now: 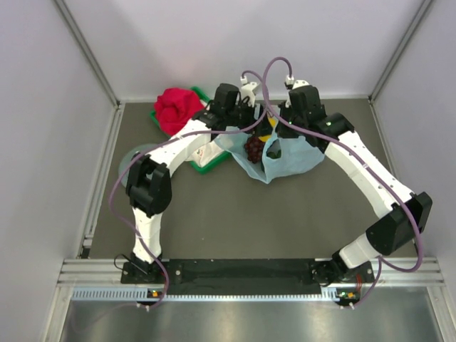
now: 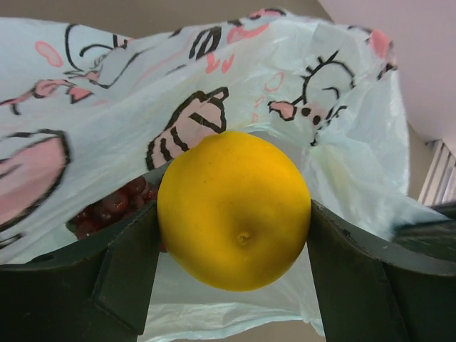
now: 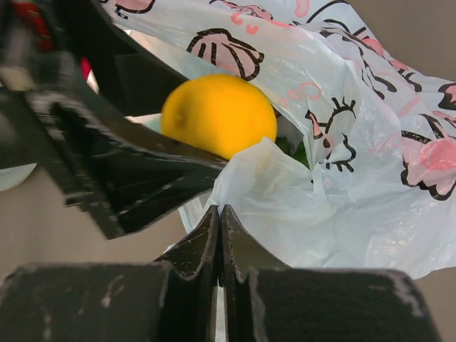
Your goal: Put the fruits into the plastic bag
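Two arms reach from their bases at the near edge of the tabletop [image 1: 235, 221] toward its far middle. The left arm [image 1: 146, 192] bends at an elbow out to the left, and its forearm angles up and to the right. The right arm [image 1: 370, 178] mirrors it, elbow out at the right, forearm angling up and to the left. The two wrists end close together. The left end effector [image 2: 235, 235] clamps a yellow citrus [image 2: 235, 206] between its two fingers. The right end effector [image 3: 219, 228] has its fingers pressed flat together, pinching a fold of the plastic bag [image 3: 342, 214].
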